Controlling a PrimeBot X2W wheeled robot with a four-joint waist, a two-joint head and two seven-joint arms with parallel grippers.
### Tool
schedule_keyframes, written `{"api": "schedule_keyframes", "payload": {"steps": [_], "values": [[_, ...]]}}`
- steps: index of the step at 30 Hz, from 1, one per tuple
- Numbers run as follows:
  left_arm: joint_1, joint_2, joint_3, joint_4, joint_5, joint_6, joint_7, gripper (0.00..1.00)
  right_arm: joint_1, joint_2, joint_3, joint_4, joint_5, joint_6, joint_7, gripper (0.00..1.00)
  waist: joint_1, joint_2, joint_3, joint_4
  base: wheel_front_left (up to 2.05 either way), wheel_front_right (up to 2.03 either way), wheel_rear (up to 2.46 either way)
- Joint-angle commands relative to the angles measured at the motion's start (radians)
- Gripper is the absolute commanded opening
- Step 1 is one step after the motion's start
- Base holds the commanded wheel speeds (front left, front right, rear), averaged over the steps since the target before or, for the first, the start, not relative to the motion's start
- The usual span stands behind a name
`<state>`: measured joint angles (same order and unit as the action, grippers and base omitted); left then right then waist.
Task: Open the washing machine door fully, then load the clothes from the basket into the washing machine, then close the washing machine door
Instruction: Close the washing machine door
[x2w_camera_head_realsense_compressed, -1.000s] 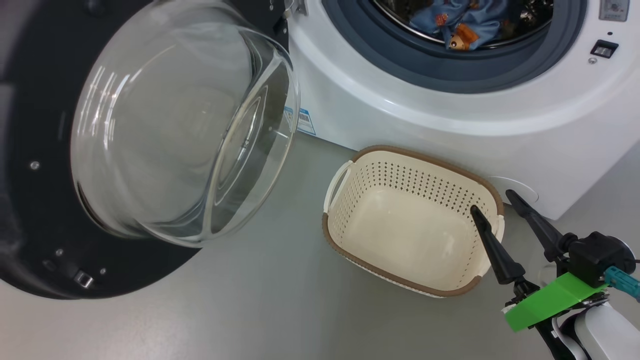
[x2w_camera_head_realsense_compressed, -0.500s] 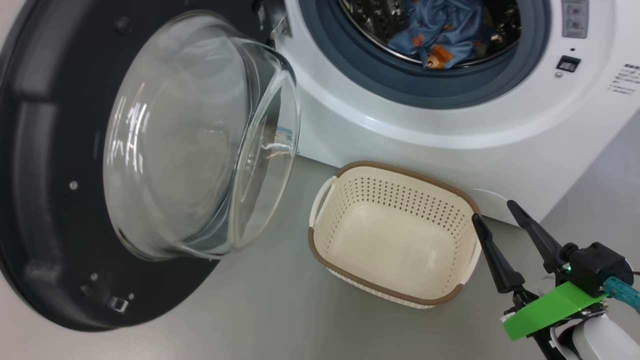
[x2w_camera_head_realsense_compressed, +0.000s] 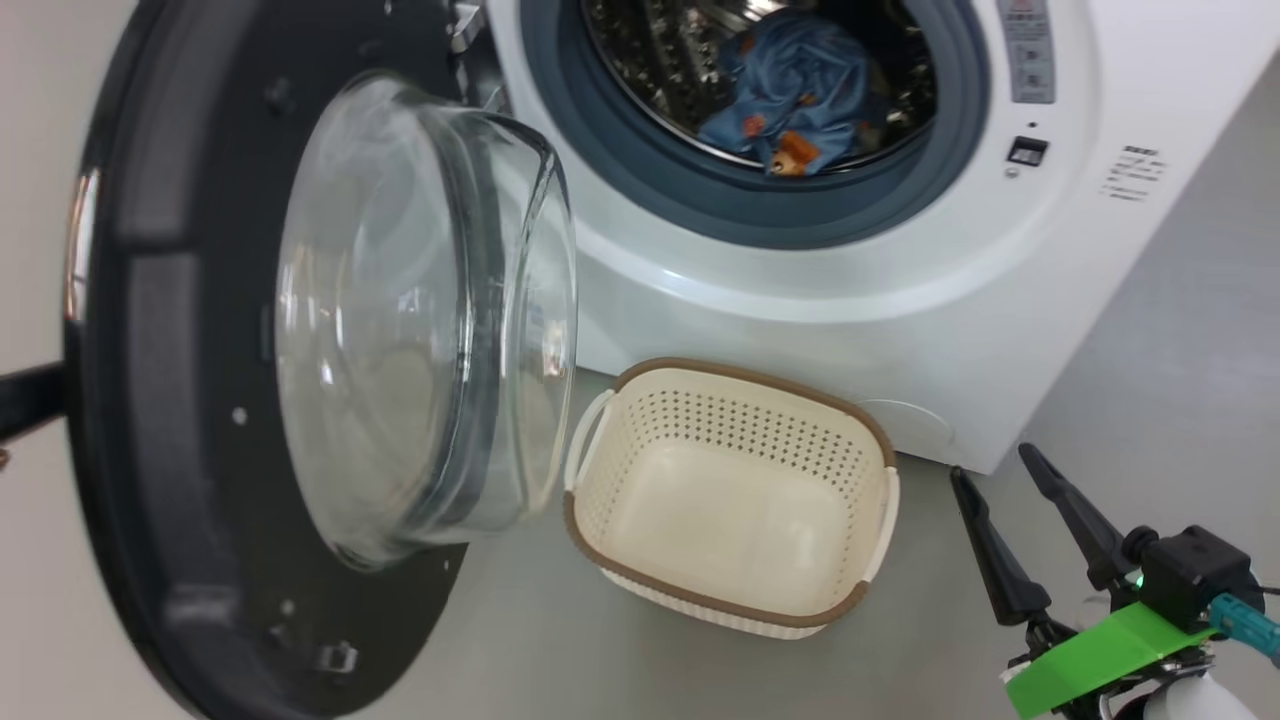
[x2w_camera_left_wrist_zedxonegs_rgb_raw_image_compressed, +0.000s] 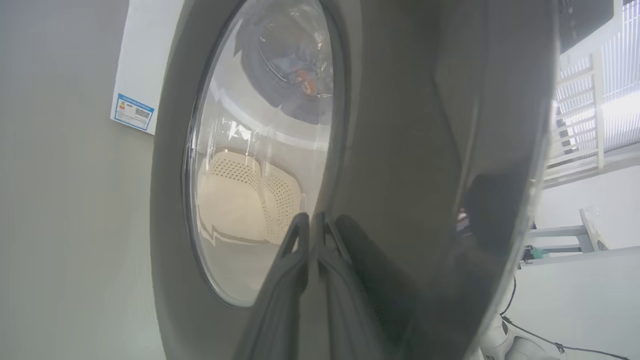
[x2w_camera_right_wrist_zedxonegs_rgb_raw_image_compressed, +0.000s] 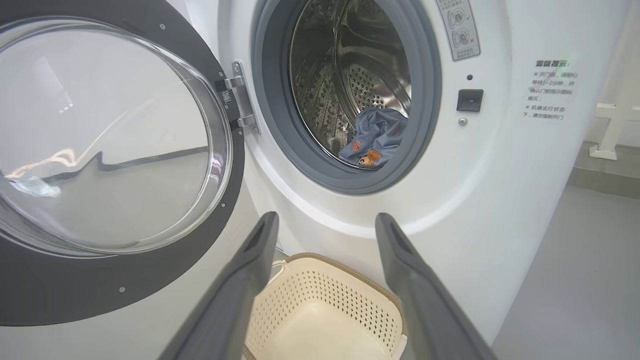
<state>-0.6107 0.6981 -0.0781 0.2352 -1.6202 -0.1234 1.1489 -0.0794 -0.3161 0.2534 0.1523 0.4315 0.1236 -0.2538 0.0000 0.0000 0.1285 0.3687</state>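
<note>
At the far left the left gripper (x2w_camera_left_wrist_zedxonegs_rgb_raw_image_compressed: 312, 220) has its two dark fingers pressed together with nothing between them, their tips against the glossy outer face of the washing machine door (x2w_camera_head_realsense_compressed: 320, 350), just beside the edge of the window. The door stands swung wide open to the left of the machine. Its black rim faces the room and its clear glass bowl bulges rightward towards the basket (x2w_camera_head_realsense_compressed: 730, 372). The basket sits on the grey floor (x2w_camera_head_realsense_compressed: 520, 640) just right of the glass bowl and close in front of the machine's lower panel, upright, its bare cream bottom in full view. Behind and above it the washing machine (x2w_camera_head_realsense_compressed: 800, 290) shows its grey door seal (x2w_camera_head_realsense_compressed: 640, 190) and steel drum (x2w_camera_head_realsense_compressed: 650, 60). The clothes (x2w_camera_head_realsense_compressed: 790, 100) lie bunched inside the drum at its low front edge, blue fabric with small orange figures. At the near right the right gripper (x2w_camera_head_realsense_compressed: 993, 463) hangs above the floor, apart from the basket's right end, its fingers spread wide and holding nothing. In the right wrist view they frame the basket below the drum opening.
</note>
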Motion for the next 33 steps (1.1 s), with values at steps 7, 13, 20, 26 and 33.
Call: {"api": "schedule_keyframes", "payload": {"steps": [7, 13, 20, 26, 33], "values": [[-0.022, 0.023, 0.015, -0.099, -0.009, -0.003, 0.018, 0.0, 0.019, 0.009, -0.001, -0.028, -0.008, 0.007, -0.008, 1.0, 0.0, 0.0, -0.03, -0.086, 0.0, 0.0, 0.0], [-0.022, 0.0, -0.003, -0.122, 0.007, 0.001, 0.007, 0.0, 0.036, 0.023, -0.015, -0.03, -0.01, 0.007, -0.008, 1.0, 0.0, 0.0, -0.044, -0.152, 0.0, 0.0, 0.0], [-0.03, -0.028, -0.013, -0.128, 0.026, 0.002, -0.02, 0.0, 0.047, 0.035, -0.026, -0.034, -0.012, 0.007, -0.008, 1.0, 0.0, 0.0, -0.052, -0.234, 0.0, 0.0, 0.0], [-0.039, -0.047, -0.017, -0.127, 0.046, 0.003, -0.048, 0.0, 0.049, 0.041, -0.035, -0.038, -0.013, 0.007, -0.008, 1.0, 0.0, 0.0, -0.047, -0.302, 0.0, 0.0, 0.0], [-0.05, -0.069, -0.02, -0.127, 0.071, 0.006, -0.083, 0.0, 0.051, 0.045, -0.046, -0.042, -0.015, 0.007, -0.008, 1.0, 0.0, 0.0, -0.038, -0.364, 0.0, 0.0, 0.0]]}}
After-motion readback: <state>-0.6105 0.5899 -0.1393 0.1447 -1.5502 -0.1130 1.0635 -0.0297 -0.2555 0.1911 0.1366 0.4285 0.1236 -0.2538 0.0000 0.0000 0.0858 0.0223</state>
